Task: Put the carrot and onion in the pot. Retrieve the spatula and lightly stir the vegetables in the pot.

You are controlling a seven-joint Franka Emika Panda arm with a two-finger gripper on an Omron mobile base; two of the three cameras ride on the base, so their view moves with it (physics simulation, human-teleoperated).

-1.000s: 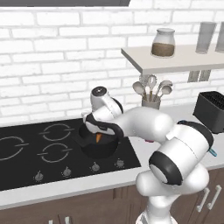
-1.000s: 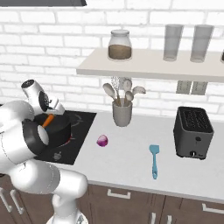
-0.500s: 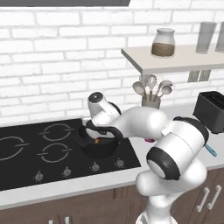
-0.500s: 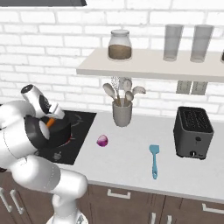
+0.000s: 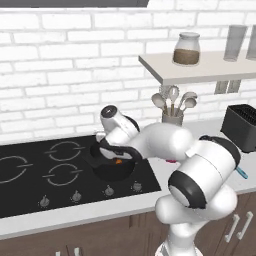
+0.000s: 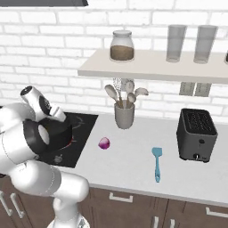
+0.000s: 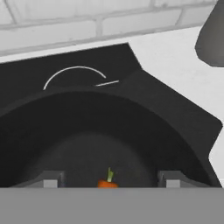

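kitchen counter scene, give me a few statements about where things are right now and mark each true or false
1. The small orange carrot piece lies inside the black round pot. True.
2. The round purple onion is in the pot. False: it sits on the white counter, right of the black cooktop.
3. The gripper is over the pot with its jaws apart. True.
4. The light-blue spatula stands in the grey utensil cup. False: it lies flat on the counter, left of the dark toaster.
5. A glass jar with brown contents stands on the shelf. True.
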